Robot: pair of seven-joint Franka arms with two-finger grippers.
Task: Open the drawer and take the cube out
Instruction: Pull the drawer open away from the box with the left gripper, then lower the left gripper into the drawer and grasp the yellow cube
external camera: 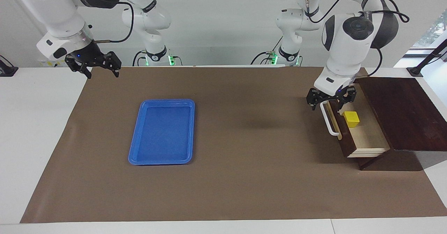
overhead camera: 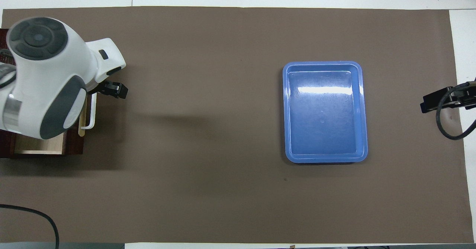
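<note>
The dark wooden drawer (external camera: 344, 139) stands pulled out of its wedge-shaped box (external camera: 401, 111), and its pale interior shows. The yellow cube (external camera: 351, 118) lies inside it, close to the drawer front. My left gripper (external camera: 331, 101) hangs open and empty in the air over the end of the white handle (external camera: 330, 122) farther from the robots, clear of it. In the overhead view the left arm hides the cube; only part of the handle (overhead camera: 91, 111) and the drawer front (overhead camera: 72, 146) show. My right gripper (external camera: 92, 68) waits open over the mat's edge at the right arm's end.
A flat blue tray (external camera: 160, 102) lies on the brown mat toward the right arm's end, also in the overhead view as the tray (overhead camera: 323, 64). The brown mat (external camera: 244, 157) lies between tray and drawer.
</note>
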